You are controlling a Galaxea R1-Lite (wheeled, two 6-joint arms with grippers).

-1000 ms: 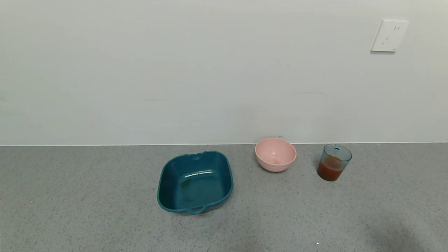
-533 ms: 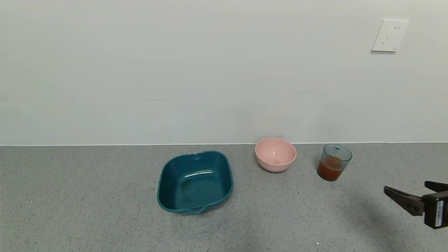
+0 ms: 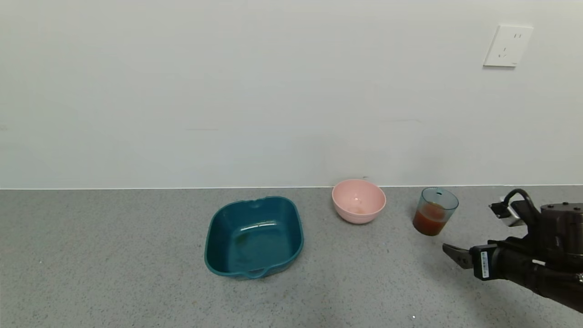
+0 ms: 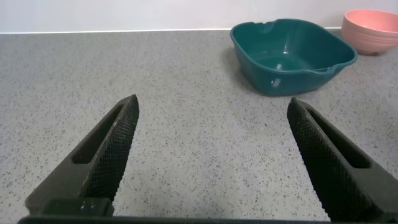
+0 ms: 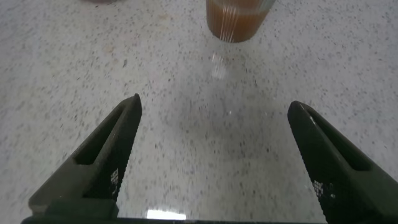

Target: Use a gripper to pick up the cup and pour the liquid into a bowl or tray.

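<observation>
One cup (image 3: 434,211) of reddish liquid (image 3: 428,222) upright on the grey counter (image 3: 114,255), one pink bowl (image 3: 358,201) beside it, one teal tray (image 3: 253,236), right gripper (image 5: 214,158) spread wide, empty, near the cup, left gripper (image 4: 211,155) wide apart, holding nothing

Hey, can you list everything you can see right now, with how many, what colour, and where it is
cup: one, translucent blue-grey, upright on the counter right of the bowl
liquid: reddish-brown, in the cup's lower part
bowl: one, pale pink, near the wall
tray: one, dark teal, left of the bowl
counter: grey speckled
wall socket: one, white, upper right
left gripper: black, fingers open, above bare counter
right gripper: black, fingers open, short of the cup
</observation>
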